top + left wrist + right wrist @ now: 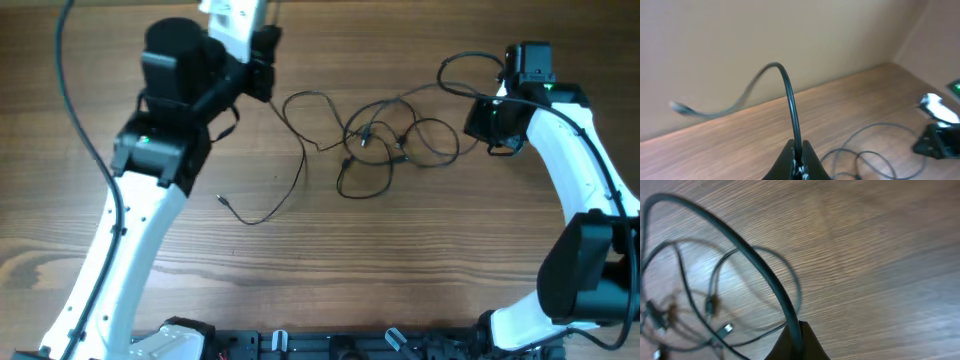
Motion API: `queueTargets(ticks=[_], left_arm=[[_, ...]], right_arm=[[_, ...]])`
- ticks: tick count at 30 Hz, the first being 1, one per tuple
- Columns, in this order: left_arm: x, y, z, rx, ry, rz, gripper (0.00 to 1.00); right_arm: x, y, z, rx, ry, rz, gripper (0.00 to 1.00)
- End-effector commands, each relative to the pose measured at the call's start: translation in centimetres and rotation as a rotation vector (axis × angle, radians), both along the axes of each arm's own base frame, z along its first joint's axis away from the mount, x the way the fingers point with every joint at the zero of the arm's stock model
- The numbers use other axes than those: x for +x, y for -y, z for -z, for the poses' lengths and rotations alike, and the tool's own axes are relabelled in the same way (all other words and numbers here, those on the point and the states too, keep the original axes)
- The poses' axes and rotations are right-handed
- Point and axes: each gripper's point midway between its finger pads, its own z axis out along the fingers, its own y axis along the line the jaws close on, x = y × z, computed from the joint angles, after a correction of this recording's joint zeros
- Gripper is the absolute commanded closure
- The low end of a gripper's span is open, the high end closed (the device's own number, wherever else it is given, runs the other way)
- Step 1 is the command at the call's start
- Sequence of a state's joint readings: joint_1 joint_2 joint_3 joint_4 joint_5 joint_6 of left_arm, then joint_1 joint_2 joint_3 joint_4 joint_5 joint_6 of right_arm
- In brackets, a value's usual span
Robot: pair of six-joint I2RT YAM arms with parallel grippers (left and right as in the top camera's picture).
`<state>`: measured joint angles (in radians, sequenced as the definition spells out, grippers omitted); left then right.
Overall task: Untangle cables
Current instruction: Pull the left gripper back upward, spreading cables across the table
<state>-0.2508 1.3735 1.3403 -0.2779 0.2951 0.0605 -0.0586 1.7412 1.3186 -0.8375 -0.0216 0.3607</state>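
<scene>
1. A wooden table (400, 260) was seen filling the whole overhead view.
2. The left arm (140, 200), white with black joints, was stretched from the lower left corner to the upper left of the frame. The right arm (570, 180) was bent along the right edge and reached the upper right.
3. The left gripper (797, 150) was seen at the bottom centre of its wrist view, its fingers pinched fully together on one of the cables (790, 97). From the fingers this strand was arched upward and draped to the left. Its plug (676, 106) was held off the table at the left of the frame.
4. The right gripper (798, 330) was likewise clamped tight on a strand at the bottom centre of its own view. That strand was curved away in a wide loop toward the upper left.
5. The rest of the cables (385, 140) were laid in a loose knot on the table, in the upper centre of the overhead view, between the two grippers.
6. One strand was trailed from the knot toward the lower left, and its loose end (222, 198) was laid flat on the wood.
</scene>
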Motion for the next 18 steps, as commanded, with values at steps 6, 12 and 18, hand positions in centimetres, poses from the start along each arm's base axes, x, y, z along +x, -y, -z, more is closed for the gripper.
queueTargets(ticks=[6,12,18], left_arm=[[1.1,-7.7,1.4,0.066,-0.058,-0.188,0.96],[1.1,-9.9,2.1,0.070,-0.094,-0.237,0.96],[0.8,-12.0,3.3,0.075,-0.151,-0.285,0.96]], right_arm=[[-2.5,8.9,0.6,-0.063,-0.058,0.260,0.96],[-3.3,11.2,0.6,-0.060,-0.061,0.328,0.96],[-3.2,11.4,0.6,-0.068,-0.059,0.331,0.96]])
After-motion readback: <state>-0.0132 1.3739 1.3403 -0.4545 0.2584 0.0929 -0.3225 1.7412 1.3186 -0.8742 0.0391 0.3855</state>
